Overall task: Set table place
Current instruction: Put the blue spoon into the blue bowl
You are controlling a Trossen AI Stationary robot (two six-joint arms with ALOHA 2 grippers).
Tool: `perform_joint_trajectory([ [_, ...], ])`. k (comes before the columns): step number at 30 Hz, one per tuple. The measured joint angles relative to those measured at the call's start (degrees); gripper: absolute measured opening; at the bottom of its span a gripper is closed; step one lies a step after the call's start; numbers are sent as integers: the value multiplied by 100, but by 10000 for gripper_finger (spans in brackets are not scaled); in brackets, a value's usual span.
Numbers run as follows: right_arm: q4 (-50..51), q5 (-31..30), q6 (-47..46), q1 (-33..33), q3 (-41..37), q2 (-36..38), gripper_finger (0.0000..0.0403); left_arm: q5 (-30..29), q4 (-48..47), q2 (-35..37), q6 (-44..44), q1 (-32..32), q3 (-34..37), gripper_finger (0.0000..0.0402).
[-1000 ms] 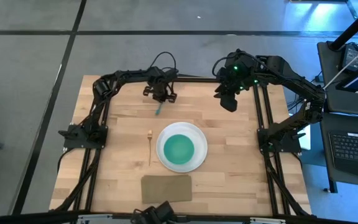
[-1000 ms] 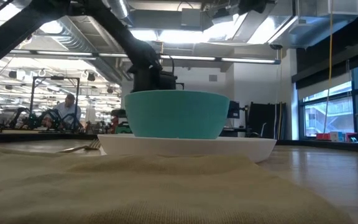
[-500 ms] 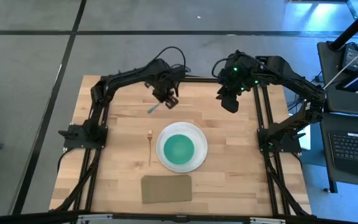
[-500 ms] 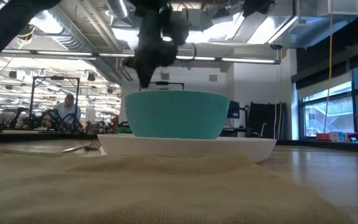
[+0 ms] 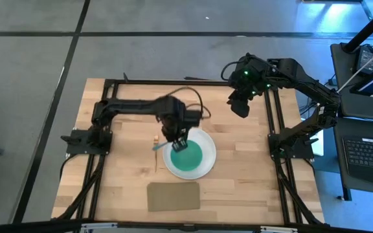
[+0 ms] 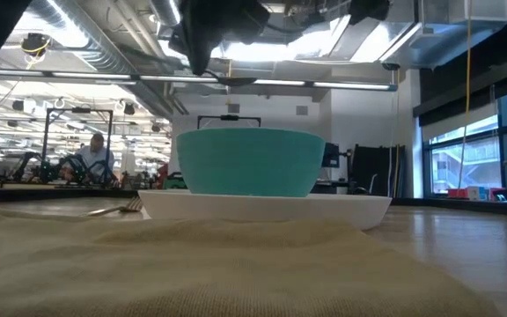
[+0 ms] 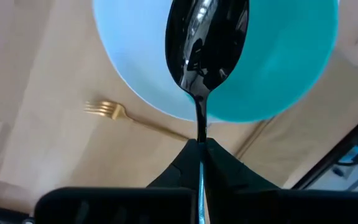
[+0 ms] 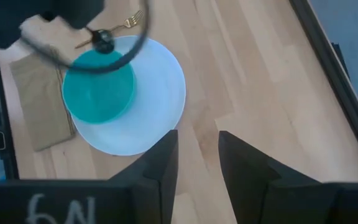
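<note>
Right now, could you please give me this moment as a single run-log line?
left gripper: shut on spoon, above bowl | right gripper: open, waiting at far right | fork: left of plate

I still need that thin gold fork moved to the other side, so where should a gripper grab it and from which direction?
Probably the thin gold fork is best taken at mid-handle, from straight above, fingers closing across its width. It lies flat on the light wooden table beside the round white plate, so no side approach gets under it. The left gripper already clamps the dark metal spoon; the right gripper is open.
</note>
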State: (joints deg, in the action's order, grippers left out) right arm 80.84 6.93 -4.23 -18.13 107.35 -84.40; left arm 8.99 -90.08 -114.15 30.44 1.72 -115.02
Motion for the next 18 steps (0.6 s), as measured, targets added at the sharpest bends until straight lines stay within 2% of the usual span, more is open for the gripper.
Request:
perform_joint_trajectory([
  [8,-42,0,-445,4,0,0,117,-34,10,-385,159,-569,-2,0],
  [13,-44,1,-656,7,0,0,117,264,25,-773,-244,-628,-2,0],
  [18,-56,-7,-829,52,0,-2,117,252,243,-1033,-584,-540,-2,0],
])
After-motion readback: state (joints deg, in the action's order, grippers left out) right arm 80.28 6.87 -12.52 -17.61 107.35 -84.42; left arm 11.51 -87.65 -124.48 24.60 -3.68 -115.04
